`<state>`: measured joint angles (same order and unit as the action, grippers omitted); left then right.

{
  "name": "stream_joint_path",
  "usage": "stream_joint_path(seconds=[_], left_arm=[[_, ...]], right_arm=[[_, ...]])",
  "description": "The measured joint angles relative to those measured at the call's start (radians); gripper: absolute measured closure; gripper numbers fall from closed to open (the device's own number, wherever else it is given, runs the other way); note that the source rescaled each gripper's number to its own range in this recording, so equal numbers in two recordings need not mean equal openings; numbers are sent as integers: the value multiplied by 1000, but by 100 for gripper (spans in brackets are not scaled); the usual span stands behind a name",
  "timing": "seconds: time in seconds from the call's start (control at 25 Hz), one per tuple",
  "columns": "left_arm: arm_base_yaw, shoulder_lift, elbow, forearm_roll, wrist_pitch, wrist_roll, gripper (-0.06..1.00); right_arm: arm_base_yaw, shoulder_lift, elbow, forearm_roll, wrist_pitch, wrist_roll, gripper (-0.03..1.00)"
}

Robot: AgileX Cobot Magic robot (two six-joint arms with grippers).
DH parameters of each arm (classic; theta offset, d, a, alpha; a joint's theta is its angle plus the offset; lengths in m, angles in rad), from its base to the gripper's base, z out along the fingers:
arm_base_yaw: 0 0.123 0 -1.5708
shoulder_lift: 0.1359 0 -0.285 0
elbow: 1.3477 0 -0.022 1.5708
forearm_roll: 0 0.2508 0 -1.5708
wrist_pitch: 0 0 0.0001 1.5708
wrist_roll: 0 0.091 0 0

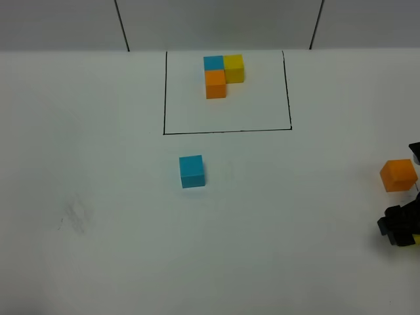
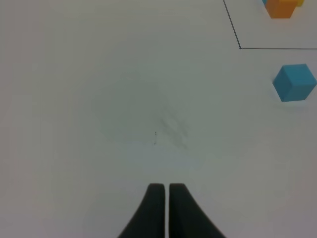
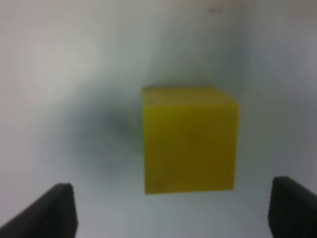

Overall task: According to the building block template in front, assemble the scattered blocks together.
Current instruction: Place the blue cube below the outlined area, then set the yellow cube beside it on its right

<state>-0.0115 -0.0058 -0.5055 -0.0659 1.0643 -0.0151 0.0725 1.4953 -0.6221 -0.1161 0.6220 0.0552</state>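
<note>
White counter (image 1: 98, 197), mostly bare. Far centre: template (image 1: 222, 73), an L of blue, yellow and orange cubes inside a black frame (image 1: 226, 131).

Left hand (image 2: 163, 191) hangs over the bare left counter, fingers pressed together, holding nothing. Right hand (image 3: 171, 198) is at the near right edge, fingers spread wide on either side of the yellow block (image 3: 189, 141); no contact shows, so not gripped.

Blue block (image 1: 191, 171) sits alone, centre, just near of the frame. Orange block (image 1: 398, 175) is at the right edge, just far of the right hand.

Progress: barely begun. All three loose blocks lie apart, none joined. Left to do: grip yellow, bring it and orange to blue, and form the L.
</note>
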Motion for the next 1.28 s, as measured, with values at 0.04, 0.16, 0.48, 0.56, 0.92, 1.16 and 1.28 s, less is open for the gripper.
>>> stream_joint_path(seconds=[0.04, 0.16, 0.48, 0.56, 0.92, 1.16, 1.28], left_arm=[[0, 0, 0, 0, 0, 0, 94], [0, 0, 0, 0, 0, 0, 94], [0, 0, 0, 0, 0, 0, 94], [0, 0, 0, 1, 0, 0, 94], [0, 0, 0, 1, 0, 0, 94], [0, 0, 0, 2, 0, 0, 94], [0, 0, 0, 2, 0, 0, 94]], right_arm=[[0, 9, 0, -5, -8, 1, 6], [0, 29, 0, -12, -40, 3, 6], [0, 96, 0, -24, -88, 3, 6], [0, 107, 0, -27, -96, 3, 6], [0, 152, -1, -44, -114, 3, 22], [0, 158, -1, -46, -118, 4, 43], [0, 158, -1, -46, -123, 4, 43]])
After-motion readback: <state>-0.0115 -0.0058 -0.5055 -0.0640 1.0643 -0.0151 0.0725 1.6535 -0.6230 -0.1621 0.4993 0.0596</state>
